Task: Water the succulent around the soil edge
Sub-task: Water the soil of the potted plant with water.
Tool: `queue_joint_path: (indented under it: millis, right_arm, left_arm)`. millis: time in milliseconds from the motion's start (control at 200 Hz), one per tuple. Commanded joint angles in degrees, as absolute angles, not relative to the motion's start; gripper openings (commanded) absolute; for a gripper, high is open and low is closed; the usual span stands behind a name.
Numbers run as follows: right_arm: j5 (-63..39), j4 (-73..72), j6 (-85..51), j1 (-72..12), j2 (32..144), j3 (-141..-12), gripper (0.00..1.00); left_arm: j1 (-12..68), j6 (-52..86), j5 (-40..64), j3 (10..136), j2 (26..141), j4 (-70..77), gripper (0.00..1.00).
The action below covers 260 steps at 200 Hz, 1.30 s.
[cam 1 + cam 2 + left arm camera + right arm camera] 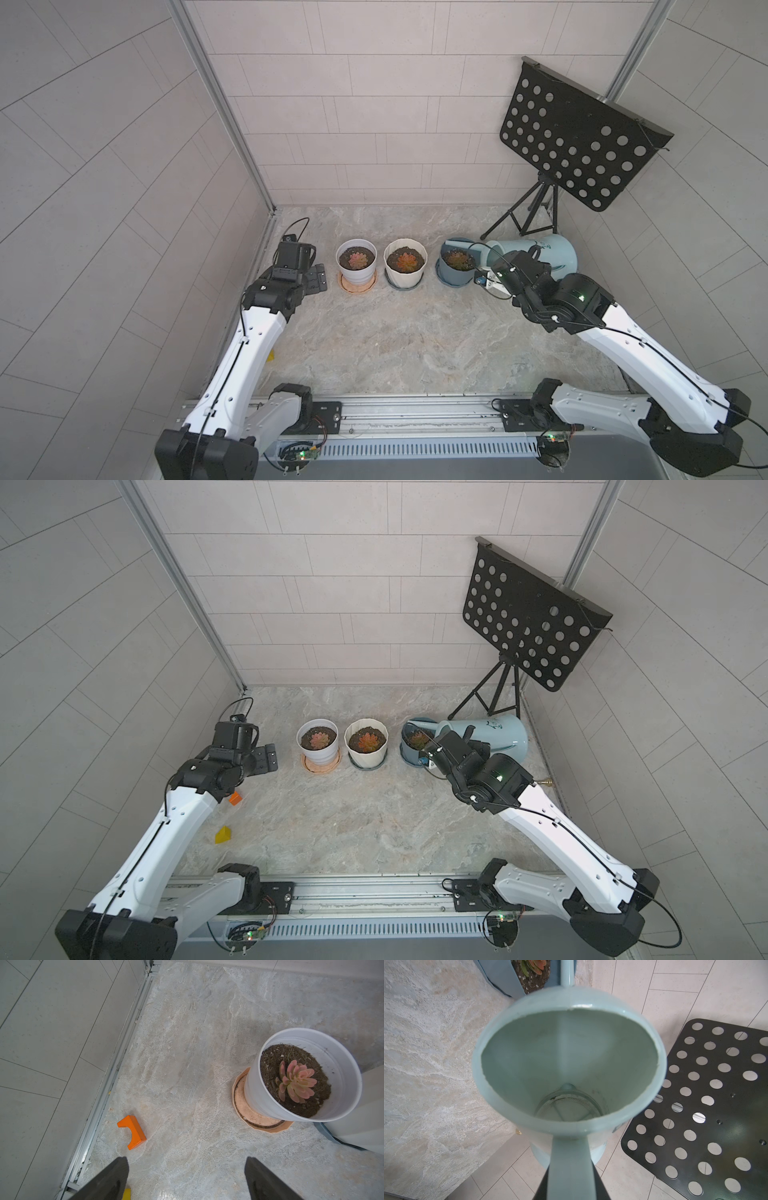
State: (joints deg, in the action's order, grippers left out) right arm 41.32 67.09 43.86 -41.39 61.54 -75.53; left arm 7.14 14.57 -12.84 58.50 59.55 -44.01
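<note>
Pale-blue plastic watering can (552, 257) tipped, handle clamped in my right gripper (571, 1186); spout (568, 972) lay ahead over rim of blue round pot (449, 280), red-green succulent (457, 258) beyond. Left gripper (187, 1178) gaped, empty.

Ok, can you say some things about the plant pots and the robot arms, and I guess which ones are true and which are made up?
1. Three planted pots stand in a row: a white pot, a cream pot and a blue pot. True.
2. The left gripper holds the orange block. False: it is open and empty, and the block lies on the marble surface.
3. The right gripper grips the watering can by its handle. True.
4. The can's spout reaches over the white pot. False: it reaches over the blue pot.
</note>
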Motion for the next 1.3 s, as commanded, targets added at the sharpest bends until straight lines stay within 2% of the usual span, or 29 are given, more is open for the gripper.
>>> queue_joint_path:
  millis: [0, 1296]
  right_arm:
    - [43.6, 66.3, 42.5, -41.8, 61.2, -76.9, 0.00]
    - [40.5, 74.8, 39.3, -44.2, 57.1, -76.1, 0.00]
  left_arm:
    - [6.7, 15.1, -12.7, 59.7, 59.6, -44.9, 0.95]
    - [6.1, 15.1, -11.8, 59.8, 60.4, -44.7, 0.95]
